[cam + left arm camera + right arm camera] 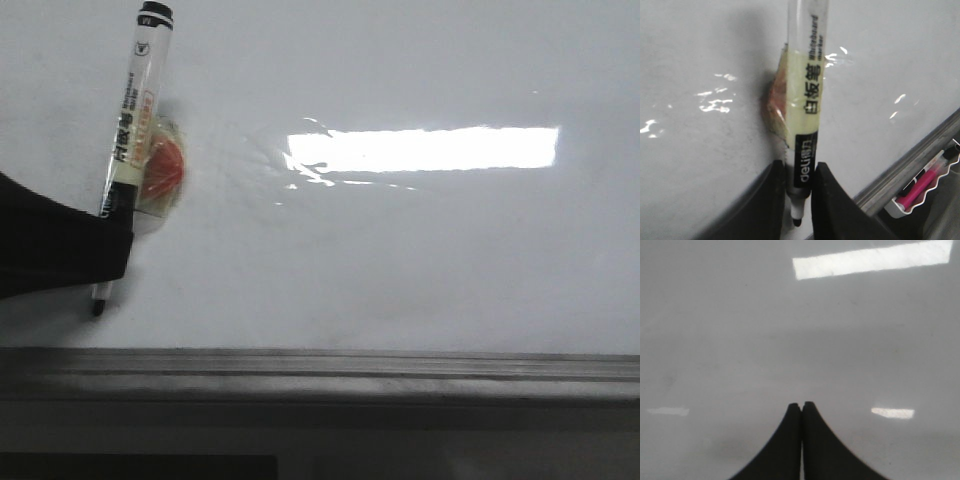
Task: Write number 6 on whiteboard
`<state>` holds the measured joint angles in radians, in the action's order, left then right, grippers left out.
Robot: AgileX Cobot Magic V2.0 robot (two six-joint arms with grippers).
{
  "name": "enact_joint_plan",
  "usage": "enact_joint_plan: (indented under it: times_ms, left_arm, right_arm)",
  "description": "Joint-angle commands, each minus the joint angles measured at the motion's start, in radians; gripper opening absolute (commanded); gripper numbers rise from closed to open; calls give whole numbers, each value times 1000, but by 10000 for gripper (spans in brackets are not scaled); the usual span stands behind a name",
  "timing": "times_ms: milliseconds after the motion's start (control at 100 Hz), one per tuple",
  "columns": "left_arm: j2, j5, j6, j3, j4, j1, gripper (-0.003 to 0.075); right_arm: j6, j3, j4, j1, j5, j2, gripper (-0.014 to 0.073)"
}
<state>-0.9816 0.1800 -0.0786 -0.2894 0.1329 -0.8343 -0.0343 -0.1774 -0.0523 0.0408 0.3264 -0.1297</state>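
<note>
One marker: the marker [137,120] was a light, stiff, smooth plastic tube with yellowish tape and a reddish lump bound round its middle, likely slippery.
Hold: the left gripper [799,200] had its jaws clenched on the barrel just above the tip, at 8 o'clock in the front view.
Whiteboard: the whiteboard [420,260] was glossy; no number 6 showed yet.
Right gripper: the right gripper [801,412] had its jaws pressed together, grasping nothing.

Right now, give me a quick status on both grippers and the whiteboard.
Left gripper shut on marker, tip down near the ledge. Right gripper shut, empty. Whiteboard bare, no stroke yet. Nothing in the way.
</note>
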Motion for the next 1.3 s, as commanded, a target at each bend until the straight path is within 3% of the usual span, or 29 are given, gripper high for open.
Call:
enact_joint_plan:
  times_ms: [0,290,610,680,770,880,930,1290]
  left_arm:
    - [58,27,-7,-23,-41,3,-19]
    - [179,-277,-5,-109,-209,3,-19]
    - [176,-285,-3,-123,-406,-65,-19]
    - [176,-285,-3,-123,-432,-98,-19]
    - [176,-285,-3,-123,-455,-143,-19]
    - [176,-285,-3,-123,-457,-179,-19]
    - [176,-285,-3,-123,-457,-193,-19]
    - [174,-255,-3,-123,-457,-209,-19]
  right_arm:
    - [5,-52,-4,9,-55,-31,-64]
    - [135,-139,-102,243,-8,-214,-64]
    - [159,-299,-122,691,-69,-563,-54]
    - [159,-333,-122,780,-141,-630,10]
    - [159,-375,-122,861,-231,-707,180]
    - [159,-419,-122,891,-276,-783,402]
    - [159,-438,-124,893,-283,-810,449]
    - [159,-546,-174,966,-326,-940,391]
